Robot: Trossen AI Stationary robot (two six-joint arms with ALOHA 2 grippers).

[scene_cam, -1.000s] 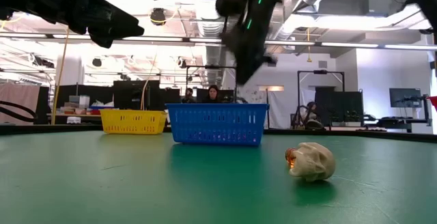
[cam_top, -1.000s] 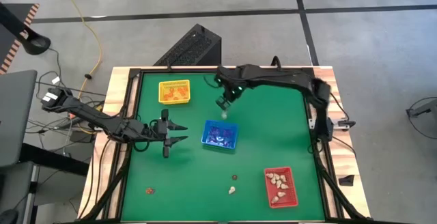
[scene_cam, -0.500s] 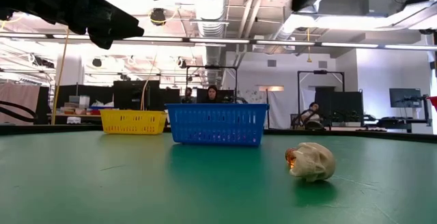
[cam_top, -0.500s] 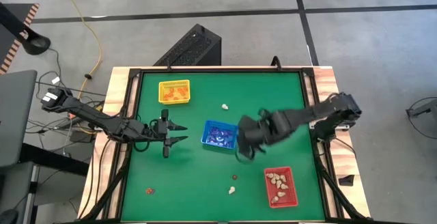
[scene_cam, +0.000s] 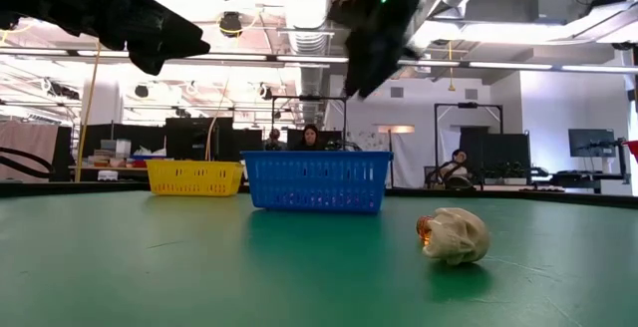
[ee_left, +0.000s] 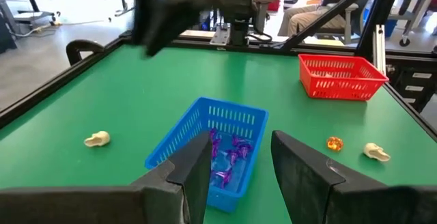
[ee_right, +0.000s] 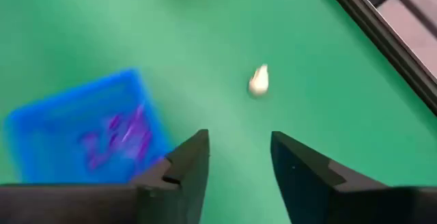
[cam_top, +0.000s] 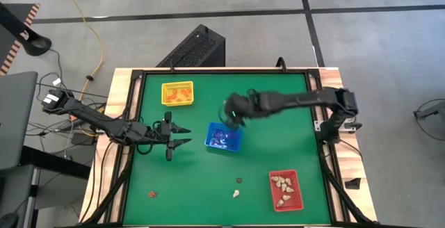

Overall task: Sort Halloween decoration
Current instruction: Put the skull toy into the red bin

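right pincer (ee_right: 237, 159) open, above blue tray (cam_top: 224, 137)

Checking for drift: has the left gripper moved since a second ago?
No. In the high view the left gripper stays left of the blue tray, below the yellow tray.

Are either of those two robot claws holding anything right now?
No. The left gripper stands open beside the blue tray, and the right gripper is open above the table with nothing between its fingers.
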